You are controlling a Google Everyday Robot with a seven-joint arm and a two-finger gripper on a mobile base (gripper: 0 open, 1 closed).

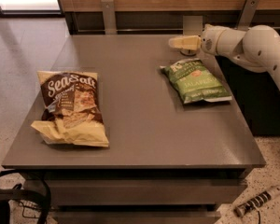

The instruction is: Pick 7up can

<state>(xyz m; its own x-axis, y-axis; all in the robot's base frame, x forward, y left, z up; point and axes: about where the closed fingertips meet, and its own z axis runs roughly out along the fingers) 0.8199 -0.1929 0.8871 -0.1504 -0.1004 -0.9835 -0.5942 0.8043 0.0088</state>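
The 7up can (192,25) stands upright at the far right edge of the grey table (144,125). Only its pale upper part shows above my gripper. My gripper (178,42) reaches in from the right on a white arm (252,43). It sits at the can's height, directly in front of the can's lower half and covering it. I cannot tell whether it touches the can.
A flat green jalapeno chip bag (197,80) lies just in front of the gripper. A brown and yellow Sea Salt chip bag (71,107) lies at the left. A wooden wall with metal brackets (108,14) runs behind the table.
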